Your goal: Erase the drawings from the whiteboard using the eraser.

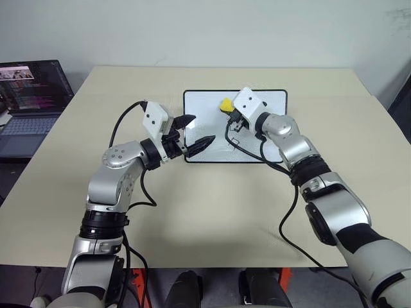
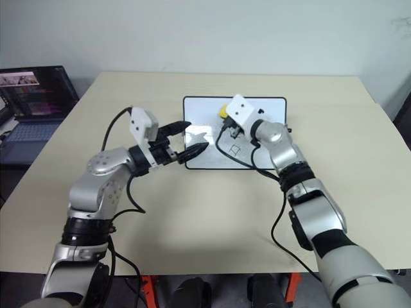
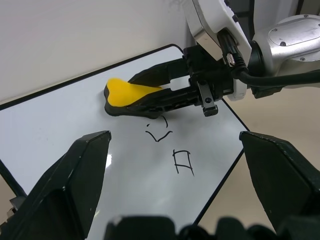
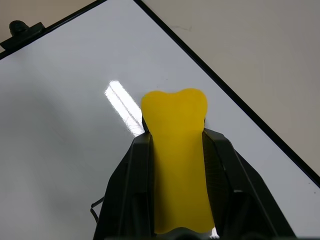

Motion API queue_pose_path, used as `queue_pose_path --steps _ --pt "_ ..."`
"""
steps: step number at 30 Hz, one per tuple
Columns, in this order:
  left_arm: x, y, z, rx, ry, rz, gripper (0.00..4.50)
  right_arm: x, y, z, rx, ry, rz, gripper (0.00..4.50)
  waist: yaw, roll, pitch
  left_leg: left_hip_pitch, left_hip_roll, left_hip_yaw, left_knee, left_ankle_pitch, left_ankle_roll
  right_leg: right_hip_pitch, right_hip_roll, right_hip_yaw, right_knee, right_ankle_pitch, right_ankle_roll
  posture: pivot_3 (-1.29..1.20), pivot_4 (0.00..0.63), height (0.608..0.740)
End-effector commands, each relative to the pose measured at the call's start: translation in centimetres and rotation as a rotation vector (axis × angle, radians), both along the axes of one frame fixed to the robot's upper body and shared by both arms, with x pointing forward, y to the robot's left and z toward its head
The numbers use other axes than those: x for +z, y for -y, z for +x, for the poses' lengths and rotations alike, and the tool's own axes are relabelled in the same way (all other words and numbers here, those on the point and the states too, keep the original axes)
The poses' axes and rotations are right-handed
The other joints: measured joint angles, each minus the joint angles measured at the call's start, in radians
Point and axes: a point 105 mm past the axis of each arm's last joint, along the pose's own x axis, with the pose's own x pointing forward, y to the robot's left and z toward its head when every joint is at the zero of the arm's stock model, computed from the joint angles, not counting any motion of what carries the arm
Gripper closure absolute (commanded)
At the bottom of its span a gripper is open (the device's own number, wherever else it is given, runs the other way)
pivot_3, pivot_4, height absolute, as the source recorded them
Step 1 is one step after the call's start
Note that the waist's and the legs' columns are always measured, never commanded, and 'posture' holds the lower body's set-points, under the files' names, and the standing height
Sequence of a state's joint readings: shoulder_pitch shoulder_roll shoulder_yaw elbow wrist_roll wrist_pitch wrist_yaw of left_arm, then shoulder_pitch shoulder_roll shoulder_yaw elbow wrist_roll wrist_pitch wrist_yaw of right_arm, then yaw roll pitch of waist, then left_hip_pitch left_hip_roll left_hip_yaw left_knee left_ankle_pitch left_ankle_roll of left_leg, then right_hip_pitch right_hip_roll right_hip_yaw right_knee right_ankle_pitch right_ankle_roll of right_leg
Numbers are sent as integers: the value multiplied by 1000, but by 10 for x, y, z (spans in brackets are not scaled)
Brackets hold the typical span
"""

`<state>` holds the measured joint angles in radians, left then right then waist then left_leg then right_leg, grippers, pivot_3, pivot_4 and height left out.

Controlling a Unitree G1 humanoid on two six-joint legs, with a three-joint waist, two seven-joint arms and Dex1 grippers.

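Now the right fingers (image 3: 165, 90) are clamped on the eraser (image 3: 127, 92), whose yellow end sticks out past their tips with its dark underside down on the whiteboard (image 1: 273, 102). Just beside the eraser are the drawings (image 3: 172, 150): a partly rubbed-out zigzag mark nearest it and a rough rectangle next to that. The left fingers (image 1: 196, 133) are spread wide with nothing between them, hovering over the board's left edge, both tips (image 1: 187, 120) above the white surface. The board lies flat toward the far edge of the table (image 1: 192, 212), about midway across. A laptop (image 1: 29, 106) stands open beyond the table's far left corner.
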<state>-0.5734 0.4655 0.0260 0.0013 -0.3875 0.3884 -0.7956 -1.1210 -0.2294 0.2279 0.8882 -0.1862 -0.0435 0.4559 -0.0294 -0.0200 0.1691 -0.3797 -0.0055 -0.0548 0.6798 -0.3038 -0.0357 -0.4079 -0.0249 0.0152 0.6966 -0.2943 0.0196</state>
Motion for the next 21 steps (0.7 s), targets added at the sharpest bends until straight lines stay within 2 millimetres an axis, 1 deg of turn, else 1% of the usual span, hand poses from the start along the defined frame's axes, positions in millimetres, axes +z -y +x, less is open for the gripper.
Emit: queue_pose_path --steps 1,12,21 --pt "12 5 -2 -16 48 -13 0 -1 27 8 -87 -10 -24 3443 0 0 0 0 0 0 0 0 0 0 0 0 0 0 0 0 150 740" --pt "13 6 -1 -20 49 -16 0 -15 50 5 -117 -37 -55 3443 0 0 0 1 0 0 0 0 0 2 0 0 0 0 0 0 150 740" --pt "14 3 -1 -15 52 -9 0 -36 66 -7 -123 -80 -83 3443 1 -1 0 2 0 -1 0 0 0 2 0 0 0 0 0 0 150 740"
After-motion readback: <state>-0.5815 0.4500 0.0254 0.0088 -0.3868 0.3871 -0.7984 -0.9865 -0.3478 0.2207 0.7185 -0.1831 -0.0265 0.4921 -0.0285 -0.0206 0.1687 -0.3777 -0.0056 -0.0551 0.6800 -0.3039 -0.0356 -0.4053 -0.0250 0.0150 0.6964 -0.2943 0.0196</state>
